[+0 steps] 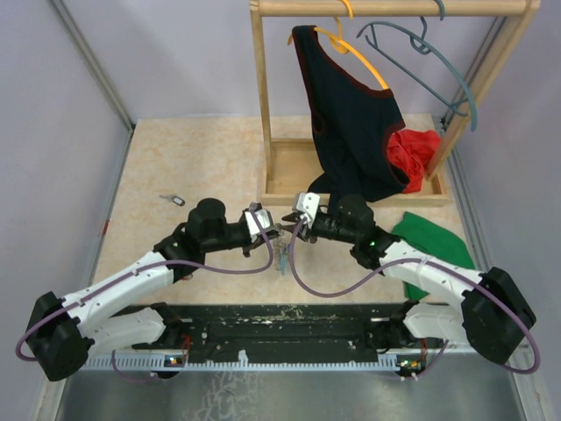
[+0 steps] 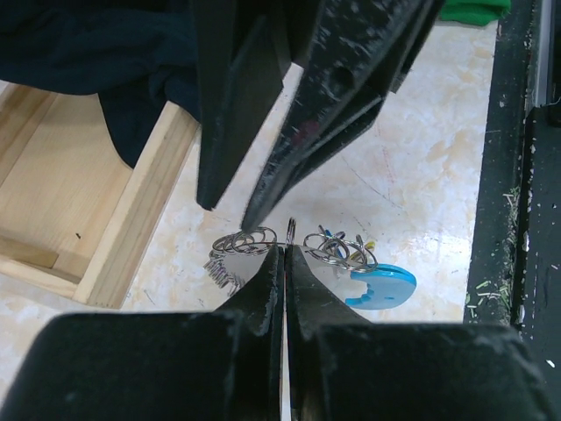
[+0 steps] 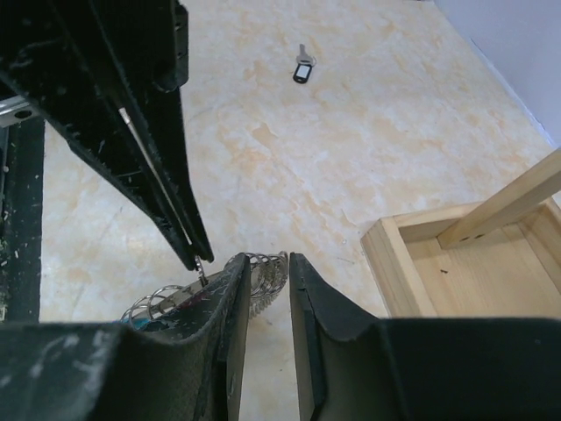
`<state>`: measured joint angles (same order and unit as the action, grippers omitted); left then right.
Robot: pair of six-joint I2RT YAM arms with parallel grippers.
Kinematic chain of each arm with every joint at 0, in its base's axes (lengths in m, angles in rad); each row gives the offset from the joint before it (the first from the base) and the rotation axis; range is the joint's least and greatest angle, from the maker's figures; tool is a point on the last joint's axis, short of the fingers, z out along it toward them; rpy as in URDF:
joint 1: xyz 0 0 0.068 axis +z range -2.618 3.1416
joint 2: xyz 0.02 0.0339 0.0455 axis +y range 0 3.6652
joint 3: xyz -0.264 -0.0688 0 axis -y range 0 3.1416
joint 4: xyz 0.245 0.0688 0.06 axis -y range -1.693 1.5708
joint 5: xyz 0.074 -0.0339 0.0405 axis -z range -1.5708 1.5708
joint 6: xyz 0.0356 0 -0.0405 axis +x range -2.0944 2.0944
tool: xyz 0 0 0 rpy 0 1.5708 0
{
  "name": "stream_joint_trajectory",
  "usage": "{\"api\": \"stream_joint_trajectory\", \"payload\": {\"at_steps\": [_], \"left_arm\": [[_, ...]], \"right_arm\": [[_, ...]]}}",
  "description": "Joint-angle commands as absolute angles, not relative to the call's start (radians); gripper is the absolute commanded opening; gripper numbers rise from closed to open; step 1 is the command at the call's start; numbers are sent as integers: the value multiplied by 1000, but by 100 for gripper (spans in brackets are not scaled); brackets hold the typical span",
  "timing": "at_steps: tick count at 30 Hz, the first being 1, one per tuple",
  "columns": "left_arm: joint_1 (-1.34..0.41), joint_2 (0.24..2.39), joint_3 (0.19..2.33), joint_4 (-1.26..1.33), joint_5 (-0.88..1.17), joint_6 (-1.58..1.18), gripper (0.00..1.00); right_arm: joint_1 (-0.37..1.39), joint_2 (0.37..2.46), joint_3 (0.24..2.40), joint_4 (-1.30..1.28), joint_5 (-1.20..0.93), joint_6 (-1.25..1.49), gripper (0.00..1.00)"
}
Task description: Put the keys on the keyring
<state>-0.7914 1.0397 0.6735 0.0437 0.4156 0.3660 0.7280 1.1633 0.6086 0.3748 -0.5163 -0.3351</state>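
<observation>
Threading seems in hand: the left pincer (image 2: 287,248) is clenched on the keyring (image 2: 333,250), while the right pincer (image 3: 266,261) straddles its coil, grip unclear. Next, the key's hole must meet the wire end.

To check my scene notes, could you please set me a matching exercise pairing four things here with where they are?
1 black-headed key
2 green cloth
3 dark top
4 grey-blue hanger

a on the yellow hanger
b bare on the rail
c alone on the table's left side
d beside the right arm

Pairs: 1-c; 2-d; 3-a; 4-b
</observation>
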Motion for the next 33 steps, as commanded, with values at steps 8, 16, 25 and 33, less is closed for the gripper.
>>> {"api": "stream_joint_trajectory", "payload": {"at_steps": [8, 16, 25, 33], "left_arm": [[-802, 1019, 700, 52, 414, 376, 0], [-804, 1019, 707, 51, 385, 364, 0], [-805, 1018, 716, 50, 347, 338, 1], [-806, 1027, 724, 40, 341, 334, 1]], "right_arm": [[701, 1187, 783, 197, -285, -186, 24], [701, 1029, 599, 349, -491, -314, 26], [732, 1011, 557, 384, -541, -383, 28], [811, 1082, 598, 397, -468, -439, 28]]}}
